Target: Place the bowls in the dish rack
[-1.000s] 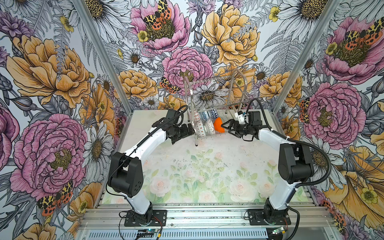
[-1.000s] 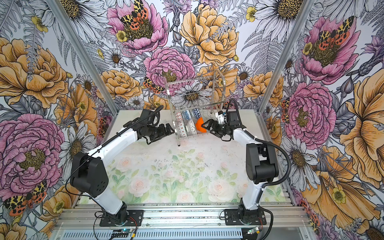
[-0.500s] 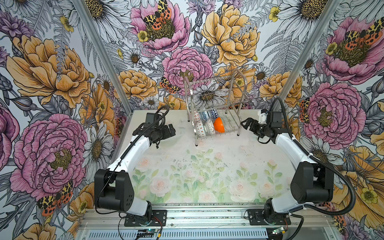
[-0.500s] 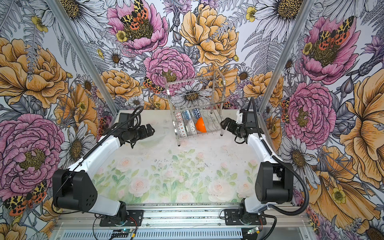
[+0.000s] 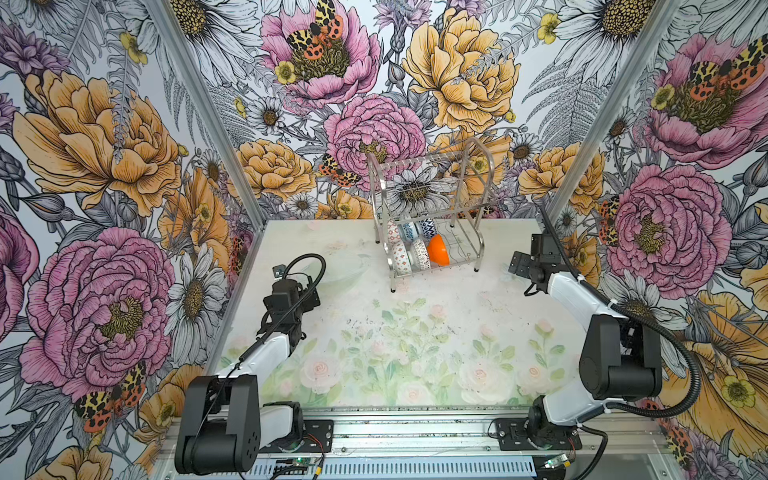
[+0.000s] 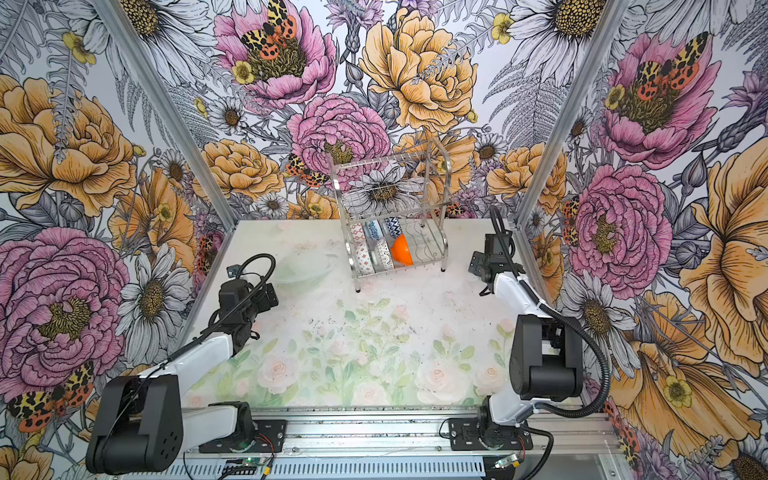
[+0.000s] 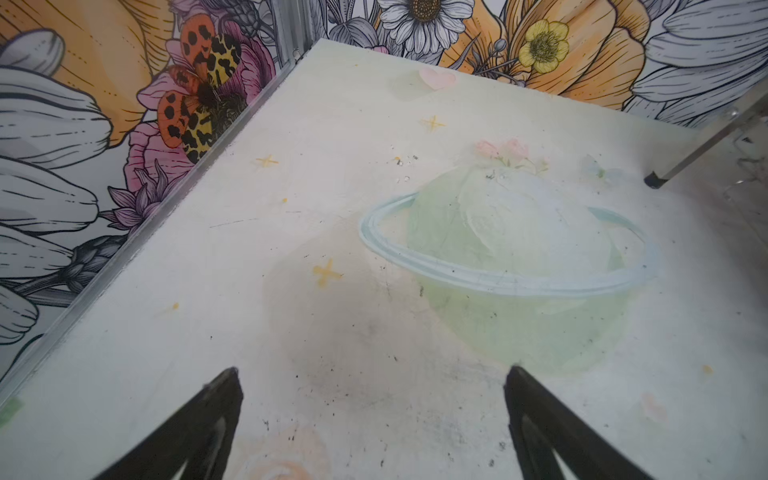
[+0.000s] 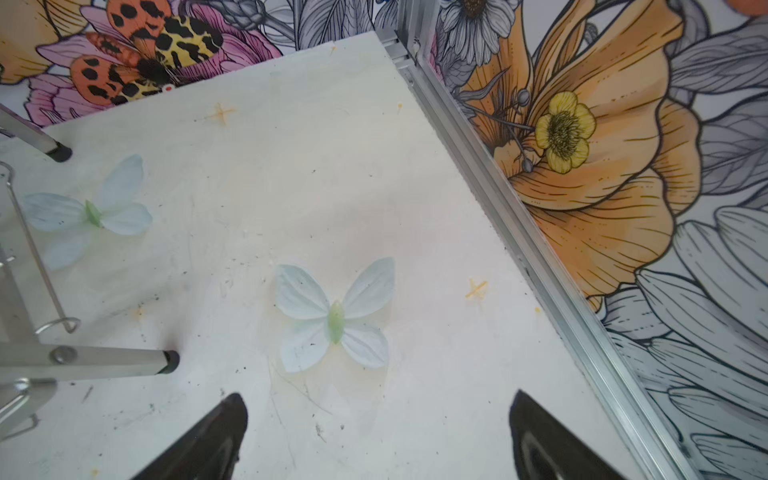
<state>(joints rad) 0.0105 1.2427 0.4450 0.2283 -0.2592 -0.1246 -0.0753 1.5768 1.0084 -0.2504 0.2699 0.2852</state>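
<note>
We see our left gripper [image 7: 372, 369] and right gripper [image 8: 378, 393] gaping empty, both well apart from the bowls [image 5: 420, 254] in the dish rack [image 5: 457, 243] between them.

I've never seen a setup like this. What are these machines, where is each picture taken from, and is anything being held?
Two black-and-white robot arms stand at the near edge of a pale flower-printed table. The two wide pictures come from a twin camera overhead, both looking the same way. The two close-ups come from a camera on each arm's wrist: the black prongs there are the left claw and the right claw, both open and holding nothing. At the back stands a shiny two-tier steel wire dish rack. Six small round bowls stand on edge in its lower tier: five patterned, one plain glossy orange bowl. The butterflies and ringed planet are only printed on the table.
</note>
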